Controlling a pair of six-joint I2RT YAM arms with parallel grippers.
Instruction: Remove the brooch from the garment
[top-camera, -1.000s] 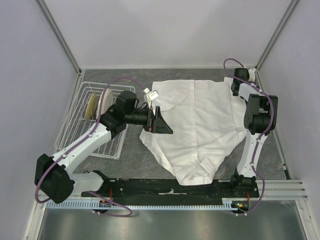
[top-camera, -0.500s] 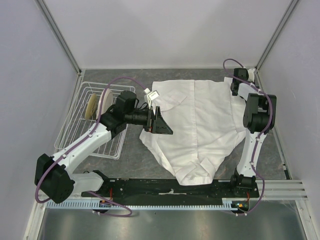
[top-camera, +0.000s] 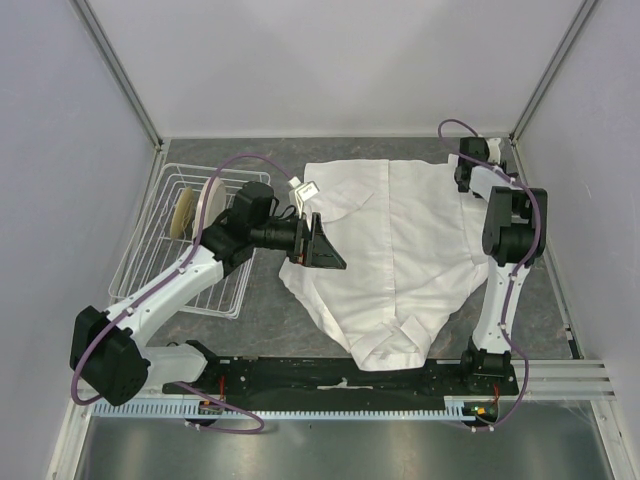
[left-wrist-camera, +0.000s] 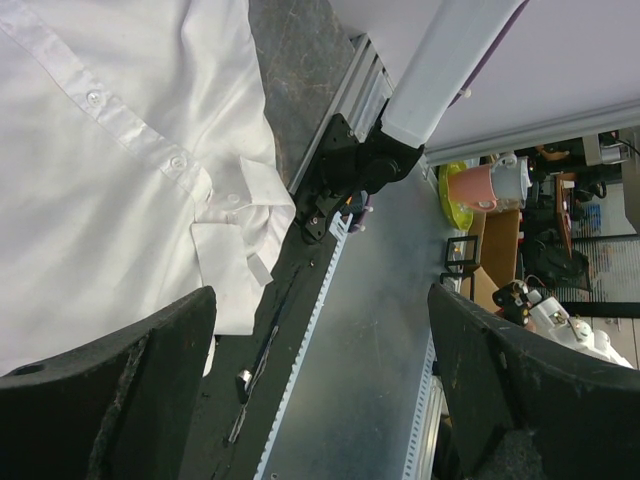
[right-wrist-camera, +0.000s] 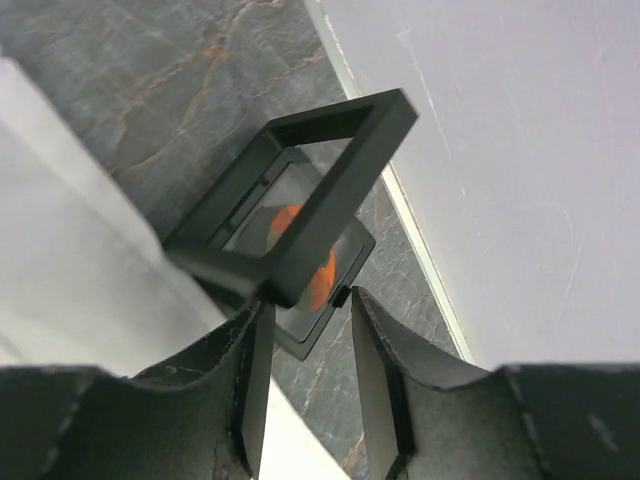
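1. Garment (top-camera: 400, 250) lay spread flat on the grey bench (top-camera: 265, 320). Its collar end was nearest the arms' bases and its buttoned front ran up the middle.
2. Brooch (right-wrist-camera: 318, 280) was off the garment. It showed as a coppery-orange disc inside a small black frame (right-wrist-camera: 330, 190), partly hidden by the frame's raised square edge.
3. That frame sat on the bench just beside the garment's far right corner, between the white cloth and the pale side wall.
4. Right fingers (right-wrist-camera: 375, 380) were parted and released, one tip on each side of the frame's near corner. A sliver of bench showed between the frame and one finger. Whether the other finger touched the frame could not be told.
5. Left fingers (left-wrist-camera: 110, 390) were spread wide and grasped nothing. They hung above the garment's left edge, and their own camera looked along the cloth toward the collar.
6. A wire rack (top-camera: 135, 265) holding cream plates (top-camera: 200, 205) stood to the left of the garment, apart from it.
7. Only bare grey bench (top-camera: 303, 187) lay just off the garment's far left corner.
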